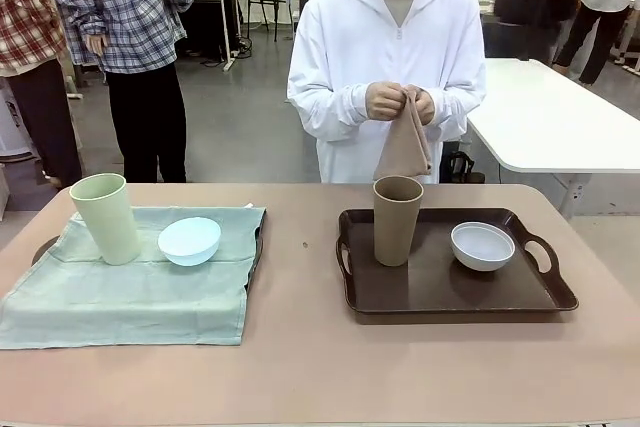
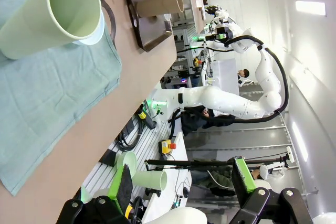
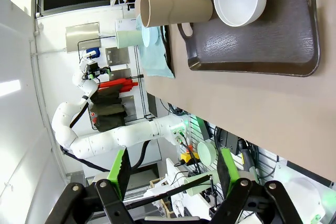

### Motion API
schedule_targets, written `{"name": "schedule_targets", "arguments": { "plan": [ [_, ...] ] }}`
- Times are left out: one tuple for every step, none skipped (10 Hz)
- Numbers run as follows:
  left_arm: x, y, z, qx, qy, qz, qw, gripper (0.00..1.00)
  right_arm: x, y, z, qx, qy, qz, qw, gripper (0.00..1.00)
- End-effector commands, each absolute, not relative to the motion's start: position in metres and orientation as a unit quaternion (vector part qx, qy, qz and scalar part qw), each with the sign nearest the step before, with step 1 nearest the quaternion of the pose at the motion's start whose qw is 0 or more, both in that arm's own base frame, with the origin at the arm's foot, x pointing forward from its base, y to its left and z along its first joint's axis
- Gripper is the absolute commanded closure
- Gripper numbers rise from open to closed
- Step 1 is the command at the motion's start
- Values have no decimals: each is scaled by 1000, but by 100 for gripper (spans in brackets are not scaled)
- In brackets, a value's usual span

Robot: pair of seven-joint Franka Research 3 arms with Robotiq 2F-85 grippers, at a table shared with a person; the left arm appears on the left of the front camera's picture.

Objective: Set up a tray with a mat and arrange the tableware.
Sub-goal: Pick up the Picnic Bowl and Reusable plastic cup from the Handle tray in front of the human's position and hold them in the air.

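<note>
On the tan surface [image 1: 300, 367], a dark brown plastic tray [image 1: 440, 292] holds tall brown tumbler [image 1: 397, 219], white round bowl [image 1: 482, 245]; left of it, pale green tumbler [image 1: 105, 217], light blue bowl [image 1: 189, 240]. My left claw [image 2: 182, 187], right claw [image 3: 173, 169] gape empty.

The person [image 1: 385, 57] wears a white zip-front hooded jacket with long sleeves over a pale grey-beige top. Both robot arms are glossy white and built of rounded tubular segments, with a black cable looped along the outside and a small green light near the base; the right arm [image 2: 226, 103] appears in the left wrist view, the left arm [image 3: 121, 136] in the right wrist view. The left gripper [image 2: 184, 179] and right gripper [image 3: 173, 165] are black and angular, with round pivot pins and bright green pads [image 2: 240, 172] lining the fingers.
</note>
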State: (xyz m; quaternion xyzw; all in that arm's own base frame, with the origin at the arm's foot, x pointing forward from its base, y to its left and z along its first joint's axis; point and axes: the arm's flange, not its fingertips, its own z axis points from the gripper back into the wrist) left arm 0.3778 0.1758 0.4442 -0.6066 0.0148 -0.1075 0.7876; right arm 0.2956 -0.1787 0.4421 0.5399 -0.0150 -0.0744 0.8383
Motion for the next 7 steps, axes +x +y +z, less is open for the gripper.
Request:
{"name": "schedule_targets", "arguments": {
  "plan": [
    [377,176,445,-607,15,-101,788,0,294,-180,443,542,-19,-65,838,14],
    [377,176,445,-607,15,-101,788,0,294,-180,443,542,-19,-65,838,14],
    [378,176,444,-607,15,-107,788,0,294,-180,443,542,-19,-65,838,14],
    [365,175,499,-552,-44,-179,814,0,296,-179,442,540,-15,-74,838,14],
    [367,162,538,-508,-77,-219,830,0,303,-179,465,508,-38,-80,857,14],
    [378,146,570,-469,-103,-246,842,0,314,-172,479,477,-49,-84,873,14],
    [386,124,599,-438,-116,-274,848,0,320,-162,488,445,-40,-86,890,14]
  ]
}}
